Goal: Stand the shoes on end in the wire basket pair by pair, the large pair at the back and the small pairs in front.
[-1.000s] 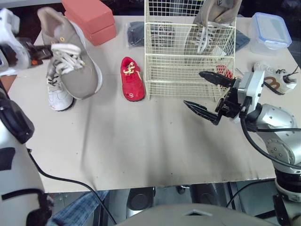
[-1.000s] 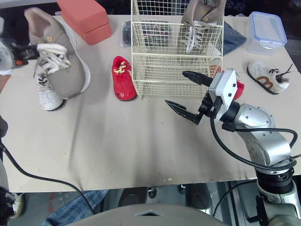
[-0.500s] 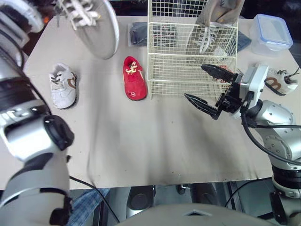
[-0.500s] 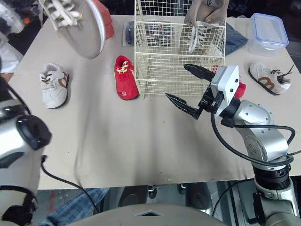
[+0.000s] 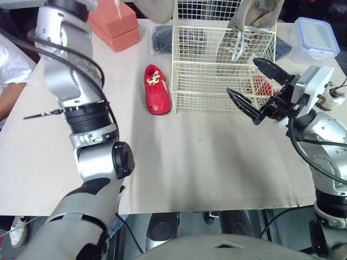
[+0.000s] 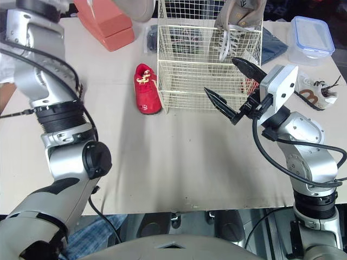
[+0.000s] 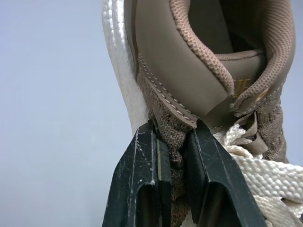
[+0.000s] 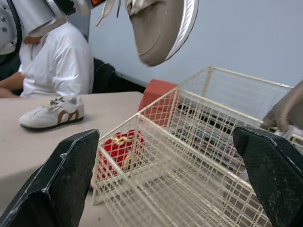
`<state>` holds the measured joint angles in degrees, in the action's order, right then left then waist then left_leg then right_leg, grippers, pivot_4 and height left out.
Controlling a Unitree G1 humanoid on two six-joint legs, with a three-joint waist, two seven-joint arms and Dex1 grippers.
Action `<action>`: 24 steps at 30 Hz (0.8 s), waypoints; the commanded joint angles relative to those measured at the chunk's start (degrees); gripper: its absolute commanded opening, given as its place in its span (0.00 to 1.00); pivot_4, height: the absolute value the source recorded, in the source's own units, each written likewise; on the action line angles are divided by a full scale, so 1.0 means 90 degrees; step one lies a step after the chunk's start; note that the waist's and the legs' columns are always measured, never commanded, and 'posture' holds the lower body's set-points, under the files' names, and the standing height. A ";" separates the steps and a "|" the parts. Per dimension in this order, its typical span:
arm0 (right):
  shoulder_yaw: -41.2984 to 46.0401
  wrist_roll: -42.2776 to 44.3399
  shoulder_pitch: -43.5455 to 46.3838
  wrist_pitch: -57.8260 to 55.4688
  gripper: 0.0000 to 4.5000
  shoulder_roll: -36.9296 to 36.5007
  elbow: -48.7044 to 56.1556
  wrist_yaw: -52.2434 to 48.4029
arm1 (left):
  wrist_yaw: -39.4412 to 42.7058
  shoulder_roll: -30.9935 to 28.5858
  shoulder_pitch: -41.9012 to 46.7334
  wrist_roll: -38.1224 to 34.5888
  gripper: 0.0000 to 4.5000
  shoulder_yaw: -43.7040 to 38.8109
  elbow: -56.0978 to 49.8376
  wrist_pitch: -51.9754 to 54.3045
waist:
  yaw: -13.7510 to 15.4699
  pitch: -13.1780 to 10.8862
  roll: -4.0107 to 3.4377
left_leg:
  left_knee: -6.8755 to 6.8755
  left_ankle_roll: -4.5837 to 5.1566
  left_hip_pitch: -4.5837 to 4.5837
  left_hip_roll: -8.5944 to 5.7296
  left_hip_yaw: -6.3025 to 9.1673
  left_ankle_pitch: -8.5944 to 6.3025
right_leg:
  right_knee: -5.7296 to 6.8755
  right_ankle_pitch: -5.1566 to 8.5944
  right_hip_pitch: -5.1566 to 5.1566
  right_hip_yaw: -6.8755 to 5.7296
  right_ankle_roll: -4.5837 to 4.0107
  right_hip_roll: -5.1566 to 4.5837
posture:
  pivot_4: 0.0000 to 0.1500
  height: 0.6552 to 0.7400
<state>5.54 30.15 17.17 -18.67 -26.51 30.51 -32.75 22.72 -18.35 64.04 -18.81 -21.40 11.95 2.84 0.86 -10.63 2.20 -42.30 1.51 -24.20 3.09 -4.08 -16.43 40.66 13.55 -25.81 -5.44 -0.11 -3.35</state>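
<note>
My left gripper [image 7: 175, 142] is shut on the side of a large beige shoe [image 7: 203, 71], held high above the table just left of the wire basket [image 5: 222, 70]. A second large beige shoe [image 5: 252, 13] stands on end at the basket's back right. One small red shoe [image 5: 156, 89] lies left of the basket and another [image 5: 261, 85] shows behind its right side. A white-and-brown small shoe [image 6: 312, 92] lies far right, its mate [image 8: 52, 111] far left. My right gripper [image 5: 242, 76] is open at the basket's front right corner.
Two pink boxes [image 5: 116, 24] sit at the back left. A clear container with a blue lid [image 5: 317, 38] is at the back right. Dark cloth [image 5: 160, 38] lies behind the basket. A person in a white shirt [image 8: 57, 61] sits at the table's left edge.
My left arm has lifted the large beige shoe up from the left side of the table and carried it right, toward the basket. My right gripper has shifted slightly right and stays open.
</note>
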 commanded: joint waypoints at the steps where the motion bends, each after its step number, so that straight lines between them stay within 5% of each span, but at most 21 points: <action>1: 0.0334 -0.0126 -0.0004 0.0379 1.00 0.0211 0.0171 0.0397 | -0.0178 0.0168 0.0468 0.0173 0.04 0.0240 0.0326 -0.0984 | 0.0000 0.0000 0.0000 | 0.0000 0.0000 0.0000 0.0000 0.0000 0.0000 | 0.0000 0.0000 0.0000 0.0000 0.0000 0.0001 | 1.00 0.36; 14: 0.0583 -0.0502 -0.0099 0.1025 1.00 0.0577 0.0331 0.1029 | -0.0153 0.1015 0.1150 0.0765 0.04 0.0948 0.3213 -0.3618 | -0.0001 0.0000 0.0000 | 0.0000 0.0001 -0.0019 -0.0002 -0.0007 -0.0001 | -0.0017 0.0000 -0.0003 -0.0016 0.0001 0.0014 | 1.00 0.36; 24: 0.0601 -0.0589 -0.0300 0.0967 1.00 0.0589 0.0619 0.1297 | -0.0590 0.1077 0.1619 0.1285 0.04 0.1141 0.4728 -0.4823 | -0.0007 0.0000 -0.0001 | 0.0007 0.0005 -0.0038 -0.0003 0.0002 -0.0003 | -0.0041 0.0000 -0.0009 -0.0055 0.0001 0.0020 | 1.00 0.36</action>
<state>9.50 24.71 14.43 -10.81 -20.77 33.61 -21.78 18.35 -8.49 75.92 -8.00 -11.63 55.17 -37.55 0.79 -10.64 2.19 -42.25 1.56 -24.55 3.07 -4.05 -16.45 40.29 13.55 -25.89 -5.94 -0.10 -3.17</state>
